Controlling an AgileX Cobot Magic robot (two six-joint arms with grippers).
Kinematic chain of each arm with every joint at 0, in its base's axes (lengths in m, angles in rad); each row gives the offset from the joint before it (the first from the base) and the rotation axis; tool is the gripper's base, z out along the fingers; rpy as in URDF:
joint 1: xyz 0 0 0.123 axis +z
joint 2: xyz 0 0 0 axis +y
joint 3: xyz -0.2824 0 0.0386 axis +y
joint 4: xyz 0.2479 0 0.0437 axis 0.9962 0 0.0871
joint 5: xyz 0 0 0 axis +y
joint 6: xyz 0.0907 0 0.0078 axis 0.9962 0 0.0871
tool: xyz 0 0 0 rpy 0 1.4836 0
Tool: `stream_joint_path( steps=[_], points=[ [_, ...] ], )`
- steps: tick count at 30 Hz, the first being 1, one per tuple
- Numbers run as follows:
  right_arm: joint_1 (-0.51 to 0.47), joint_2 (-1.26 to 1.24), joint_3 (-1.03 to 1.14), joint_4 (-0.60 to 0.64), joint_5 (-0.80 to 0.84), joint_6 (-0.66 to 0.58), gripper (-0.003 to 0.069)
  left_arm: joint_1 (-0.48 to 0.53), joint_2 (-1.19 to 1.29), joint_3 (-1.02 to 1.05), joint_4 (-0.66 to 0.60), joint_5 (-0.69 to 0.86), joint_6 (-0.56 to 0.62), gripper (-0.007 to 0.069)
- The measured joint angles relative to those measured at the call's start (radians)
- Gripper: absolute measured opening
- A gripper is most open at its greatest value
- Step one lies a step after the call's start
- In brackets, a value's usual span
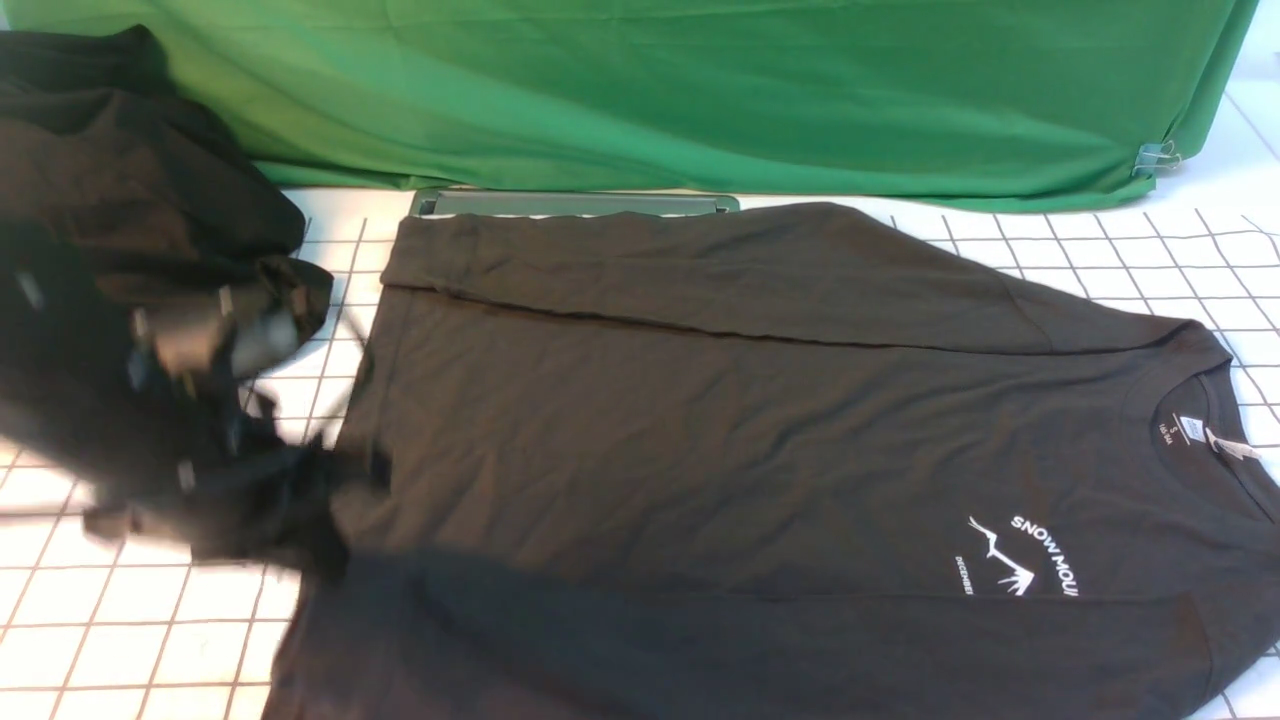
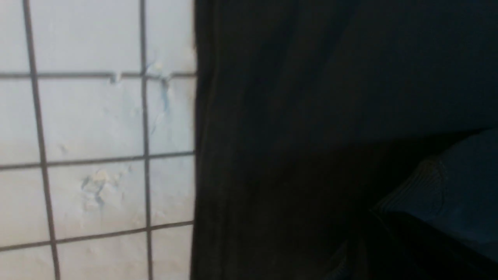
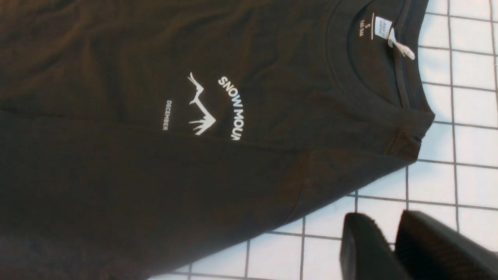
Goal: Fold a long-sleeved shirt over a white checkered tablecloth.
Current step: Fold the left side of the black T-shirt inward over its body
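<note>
The long-sleeved shirt (image 1: 700, 420) lies flat on the white checkered tablecloth (image 1: 120, 620), collar and white tag at the right, hem at the left, both sleeves folded over the body. My left gripper (image 1: 330, 475), blurred, is shut at the hem, where the cloth bunches. The left wrist view shows the shirt (image 2: 311, 116), a sleeve cuff (image 2: 459, 186) and tablecloth (image 2: 93, 116); the fingers are lost in the dark. My right gripper (image 3: 383, 217) hovers over bare tablecloth (image 3: 474, 116) just off the shirt's shoulder (image 3: 350, 171), jaws slightly open and empty.
A plain green fabric sheet (image 1: 700, 90) hangs across the back, with a metal clip (image 1: 1155, 157) at its right end. A flat grey-green bar (image 1: 575, 203) lies behind the shirt. A plain black garment heap (image 1: 100, 150) fills the far left.
</note>
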Motion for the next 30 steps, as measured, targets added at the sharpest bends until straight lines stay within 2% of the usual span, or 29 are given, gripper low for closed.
stream_joint_path(
  steps=[7, 11, 15, 21, 30],
  points=[
    [0.000, 0.000, 0.000, 0.000, 0.000, 0.002, 0.0144, 0.000, 0.092, -0.365, 0.012, 0.138, -0.048, 0.0014],
    [0.000, 0.000, 0.000, 0.000, 0.000, 0.002, 0.0150, 0.000, 0.201, -0.464, 0.057, 0.150, -0.076, 0.0014],
    [0.000, 0.000, 0.000, 0.000, 0.000, 0.002, 0.0156, 0.000, 0.314, -0.500, 0.083, 0.125, -0.083, 0.0014],
    [0.000, 0.000, 0.000, 0.000, 0.001, 0.002, 0.0165, 0.000, 0.484, -0.524, 0.088, -0.013, -0.092, 0.0042],
    [0.000, 0.000, 0.000, 0.000, 0.002, 0.002, 0.0176, 0.000, 0.605, -0.727, 0.197, -0.051, -0.178, 0.0332]
  ],
)
